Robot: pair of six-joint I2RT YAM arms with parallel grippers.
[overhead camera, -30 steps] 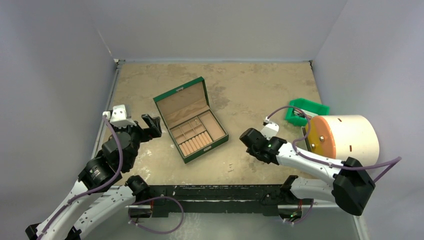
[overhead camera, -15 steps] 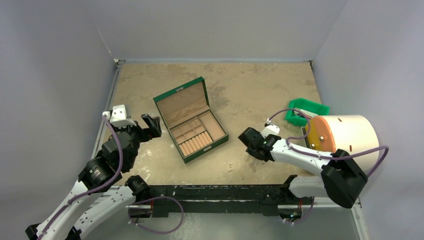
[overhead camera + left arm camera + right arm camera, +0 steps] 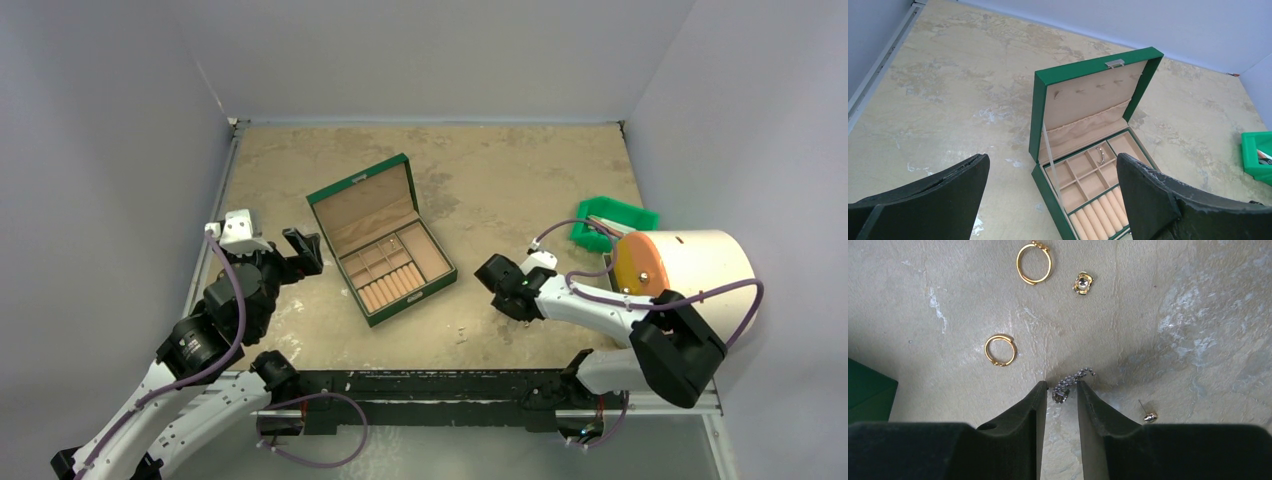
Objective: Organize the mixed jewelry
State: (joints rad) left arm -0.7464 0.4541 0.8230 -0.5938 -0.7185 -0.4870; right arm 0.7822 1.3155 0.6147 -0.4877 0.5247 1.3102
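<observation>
Right gripper (image 3: 1062, 386): low over the table (image 3: 1173, 300), fingers only a narrow gap apart, tips either side of the near end of the sparkly chain piece (image 3: 1079, 375). We honestly can't tell if it's pinching it or just straddling it.
Loose jewelry: lying on the bare tabletop to the right of the green box (image 3: 365, 200), right under that gripper.
Around the chain piece: in the wrist view we see the smaller gold ring (image 3: 1000, 350) off to the left. The bigger gold ring (image 3: 1034, 262) and square stud (image 3: 1083, 283) are farther out, near each other but apart.
Pin stud (image 3: 1148, 416): just beside the outer edge of the right-hand finger.
Green box: lid up, mid-table between the arms. Its corner pokes into the wrist view's left edge, clear of the smaller ring.
In the box: a curved silver piece (image 3: 1100, 155) in one small square compartment, behind the ring rolls (image 3: 1098, 210).
Left gripper (image 3: 1052, 161): fingers wide apart, holding nothing, hanging left of the box and facing it.
Off to the right: a green bin (image 3: 612, 222) and a big white drum with an orange face (image 3: 690, 268), with the right arm (image 3: 600, 305) stretched in front of them.
</observation>
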